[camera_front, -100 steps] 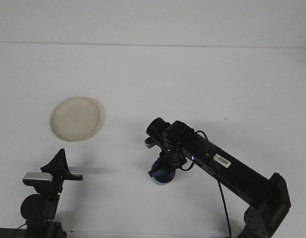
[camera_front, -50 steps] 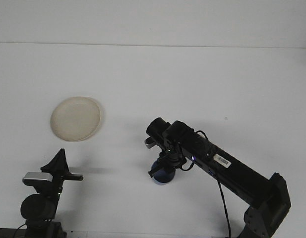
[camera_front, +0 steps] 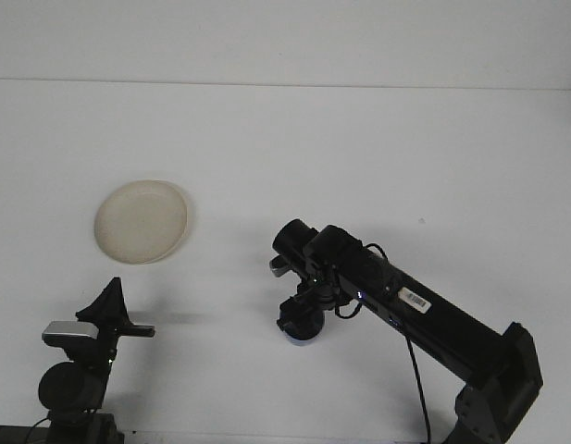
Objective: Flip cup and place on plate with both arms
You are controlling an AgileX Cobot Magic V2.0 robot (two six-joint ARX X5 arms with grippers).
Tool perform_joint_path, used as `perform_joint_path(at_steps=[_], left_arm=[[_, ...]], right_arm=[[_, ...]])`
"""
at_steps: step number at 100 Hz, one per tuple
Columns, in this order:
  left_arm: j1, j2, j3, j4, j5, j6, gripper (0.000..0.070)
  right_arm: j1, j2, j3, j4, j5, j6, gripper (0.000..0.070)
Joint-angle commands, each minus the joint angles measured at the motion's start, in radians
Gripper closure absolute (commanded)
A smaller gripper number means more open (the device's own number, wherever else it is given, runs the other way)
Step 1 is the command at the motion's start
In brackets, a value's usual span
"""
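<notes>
A round cream plate (camera_front: 141, 220) lies on the white table at the left. The blue cup (camera_front: 302, 339) sits near the table's front centre, and only a thin sliver of blue shows at its lower edge. My right gripper (camera_front: 300, 319) is down over the cup and covers most of it; the black right arm reaches in from the lower right. My left gripper (camera_front: 146, 330) rests low at the front left, well below the plate. It points to the back, shows as one black wedge, and holds nothing.
The table's far edge meets a pale wall along the top. A black cable (camera_front: 416, 379) hangs under the right arm. The left arm's base (camera_front: 72, 388) stands at the front left corner.
My right gripper has opened wide over the blue cup, which showed plainly below it before and is now mostly covered. The left arm and plate have not moved.
</notes>
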Motion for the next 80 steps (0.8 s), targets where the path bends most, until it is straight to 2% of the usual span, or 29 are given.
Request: perform_joint_path(at_steps=[1, 29, 41, 80], left_arm=[[0.001, -0.002, -0.02, 0.013, 0.004, 0.005, 0.0688], [0.001, -0.002, -0.02, 0.013, 0.004, 0.005, 0.0688], [0.001, -0.002, -0.02, 0.013, 0.004, 0.005, 0.0688], [0.001, -0.002, -0.02, 0.013, 0.004, 0.005, 0.0688]], right_arm=[[0.011, 0.01, 0.034, -0.013, -0.001, 0.002, 0.0228], [-0.007, -0.07, 0.127, -0.067, 0.001, -0.026, 0.0229], [-0.054, -0.127, 0.153, -0.076, 0.03, -0.051, 0.0229], [-0.426, -0.287, 0.152, -0.077, 0.029, -0.182, 0.0229]])
